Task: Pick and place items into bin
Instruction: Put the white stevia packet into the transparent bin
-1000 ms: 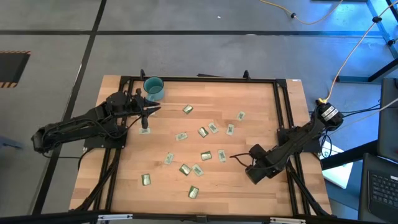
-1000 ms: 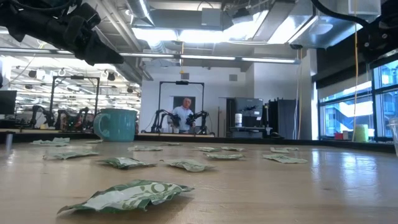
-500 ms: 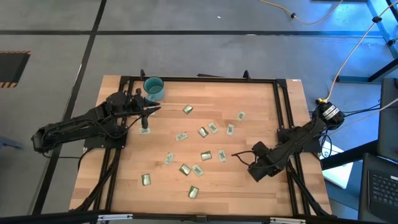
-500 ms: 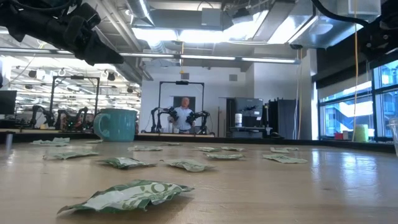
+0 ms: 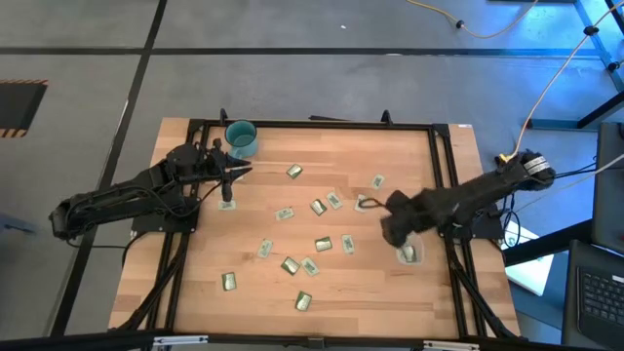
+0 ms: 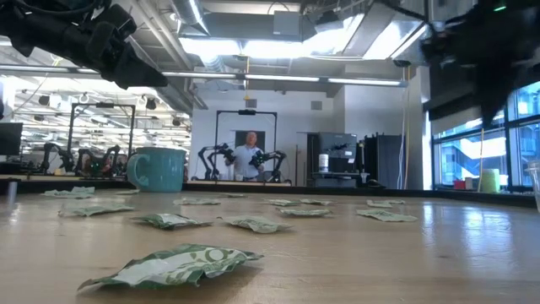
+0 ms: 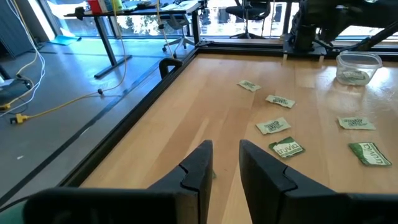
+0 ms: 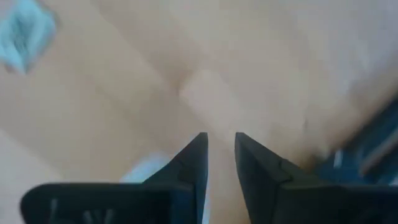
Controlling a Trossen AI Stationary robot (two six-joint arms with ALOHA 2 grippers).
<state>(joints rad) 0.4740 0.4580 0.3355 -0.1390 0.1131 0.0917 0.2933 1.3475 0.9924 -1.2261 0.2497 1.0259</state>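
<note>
Several small green and gold foil packets [image 5: 318,207] lie flat and scattered over the middle of the wooden table. The clear bin [image 5: 408,253] stands near the right rail with a packet inside; the left wrist view shows the bin [image 7: 357,65] too. My right gripper [image 5: 405,215] hangs raised over the table's right middle, above a packet there, its fingers a narrow gap apart and holding nothing; its own view is blurred. My left gripper [image 5: 237,174] waits raised at the far left, next to the teal mug, fingers slightly apart and empty [image 7: 225,149].
A teal mug [image 5: 241,136] stands at the far left corner. Black rails [image 5: 441,175] frame the table on all sides. One packet [image 5: 227,204] lies just near of my left gripper. A person stands in the room far behind the table [image 6: 247,156].
My right arm has risen and swung from the near right part of the table toward the far and left side, ending over the packets at the right middle. This uncovered the bin it had stood over. My left arm has kept still.
</note>
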